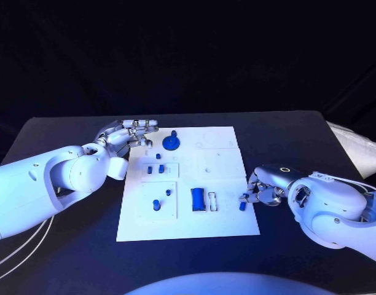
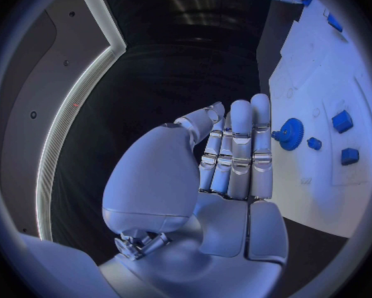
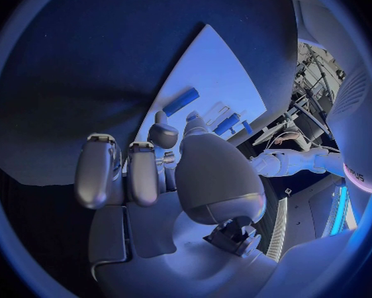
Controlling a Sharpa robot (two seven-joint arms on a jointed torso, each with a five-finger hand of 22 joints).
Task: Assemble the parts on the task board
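Note:
The white task board point(image 1: 228, 221) lies mid-table. A blue gear point(image 1: 172, 144) stands near its far left corner, with small blue pieces point(image 1: 159, 156) point(image 1: 162, 167) in front of it and one point(image 1: 156, 204) lower down. A blue block point(image 1: 197, 198) lies beside a white slot point(image 1: 213, 201). My left hand point(image 1: 131, 131) hovers at the board's far left edge beside the gear point(image 2: 290, 134), its fingers point(image 2: 239, 149) straight and holding nothing. My right hand point(image 1: 264, 191) sits at the board's right edge, fingers curled, pinching a small blue peg point(image 1: 243, 204) point(image 3: 228, 123).
The black table point(image 1: 64, 246) stretches round the board, with bare room at the front and on both sides. A white bag-like bundle point(image 1: 365, 153) lies off the table's right side. White cables point(image 1: 11, 255) run along the front left.

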